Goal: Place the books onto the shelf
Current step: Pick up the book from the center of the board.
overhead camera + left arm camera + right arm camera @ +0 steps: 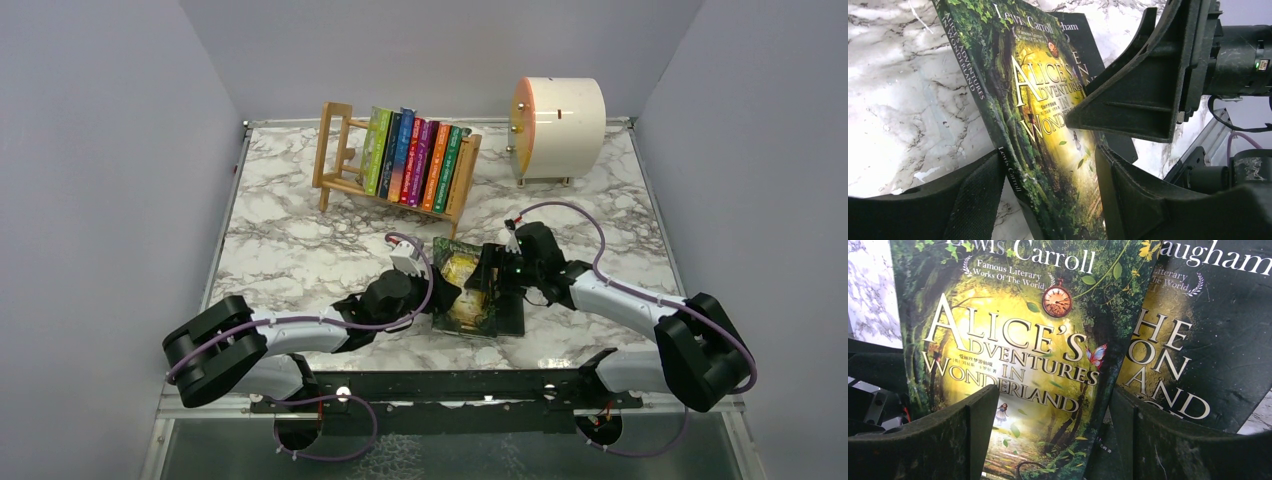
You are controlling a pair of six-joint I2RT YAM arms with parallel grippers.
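The marble table [300, 250] carried everything. The left arm [290, 335] and the right arm [620, 295] reached in from the near edge and met near the middle. At the far right a cream drum [558, 120] sat on its side. At the far left-centre stood the wooden shelf [332, 150]. A row of books [415, 160] stood upright in its right part, spines facing the near side.

Two more books lay near the middle of the table between the grippers, right by the shelf's near right foot. The lower one was a dark book [505, 320]. The copy of Alice's Adventures in Wonderland [462, 275] lay on top of it, covering its left part, with its spine toward the left arm.

The left gripper [1048, 160] straddled Alice's spine edge. One finger [973, 200] was against the spine and the other [1133, 195] was over the front cover. The two stood apart, and I could not tell whether they pinched the book.

The right gripper [1053, 395] held its jaws wide apart across Alice's right edge. One fingertip [1133, 95] was on the Alice cover and the other finger was above the dark book, clamping nothing.
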